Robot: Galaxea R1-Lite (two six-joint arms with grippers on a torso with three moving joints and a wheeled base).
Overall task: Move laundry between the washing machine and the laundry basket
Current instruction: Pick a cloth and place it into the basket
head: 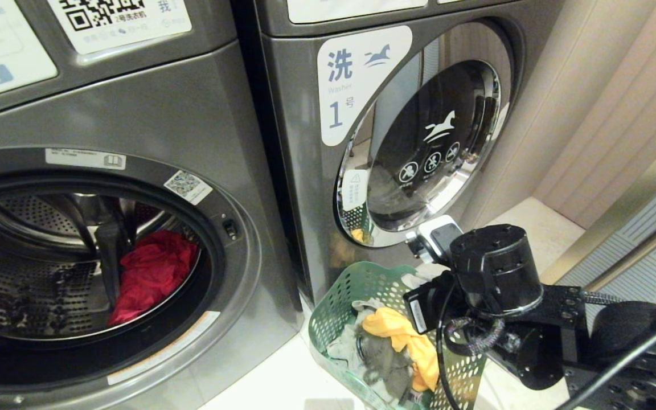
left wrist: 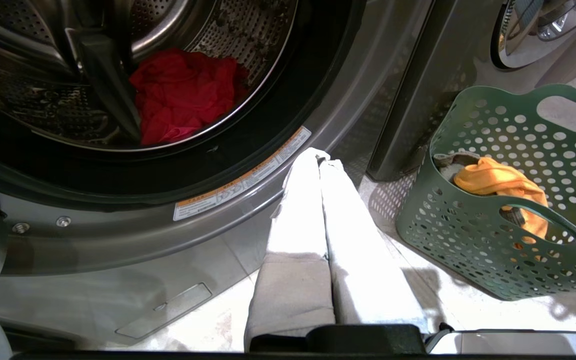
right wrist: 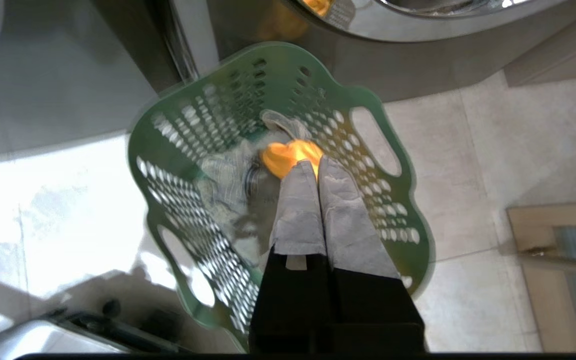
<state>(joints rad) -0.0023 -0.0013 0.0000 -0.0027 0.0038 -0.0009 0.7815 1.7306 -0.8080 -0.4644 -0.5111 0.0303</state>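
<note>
1. While the right arm reached over the green laundry basket [head: 328, 319], the right hand [right wrist: 316, 165] hung above it with its fingers pressed together, tips right at the yellow garment [right wrist: 285, 156]. No cloth was actually pinched between them.
2. That basket sat on the floor [head: 271, 387], near the foot of the right washer [head: 299, 171], in front of the seam between the two machines. Besides the yellow piece there was some grey laundry [head: 382, 359] and a pale piece [right wrist: 228, 175] piled in it.
3. The left washing machine [head: 191, 114] had its drum wide open, and a red garment [head: 154, 273] lay inside, toward the right side of the drum next to a dark paddle [head: 109, 250].
4. The left hand [left wrist: 320, 162] was low, just in front of the open machine's lower rim, fingers together and holding nothing, with the basket off to its right.
5. The right washer's round glass door [head: 430, 148] showed a white horse logo, and a label with a "1" [head: 351, 85] sat beside it on the left.
</note>
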